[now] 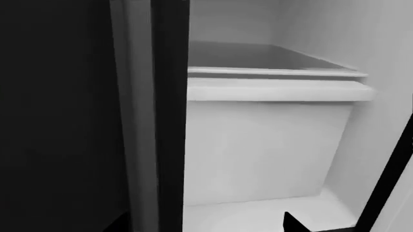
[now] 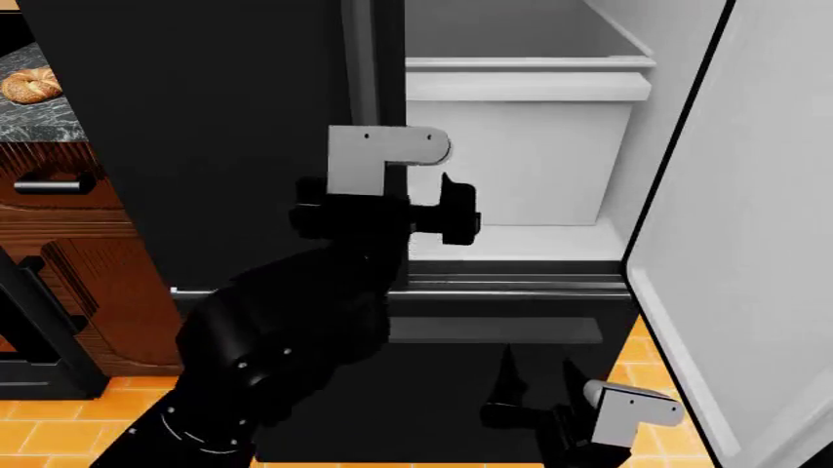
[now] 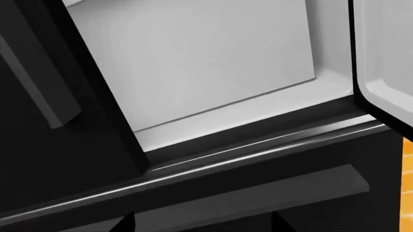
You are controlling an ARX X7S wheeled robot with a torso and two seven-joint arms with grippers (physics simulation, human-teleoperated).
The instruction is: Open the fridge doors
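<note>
Of the fridge doors, the left door [image 2: 195, 146] is a glossy black panel standing closed, with its grey vertical bar handle [image 1: 139, 116] along its inner edge. The right door [image 2: 748, 195] is swung wide open and shows its white inner face [image 3: 387, 48]. My left gripper [image 2: 443, 210] is at the left door's handle edge. Its jaws are open, and the handle stands between the fingertips [image 1: 293, 223], close to the far one. My right gripper [image 2: 534, 390] hangs low before the drawer, open and empty [image 3: 203, 222].
Inside the fridge sits a white bin [image 1: 264, 145] under a shelf. Below the doors runs a wide black drawer front [image 2: 521, 336] with a horizontal handle [image 3: 258, 193]. To the left are a brown wooden cabinet [image 2: 65, 253], a bagel [image 2: 26, 86] on a counter, and orange floor tiles [image 2: 39, 434].
</note>
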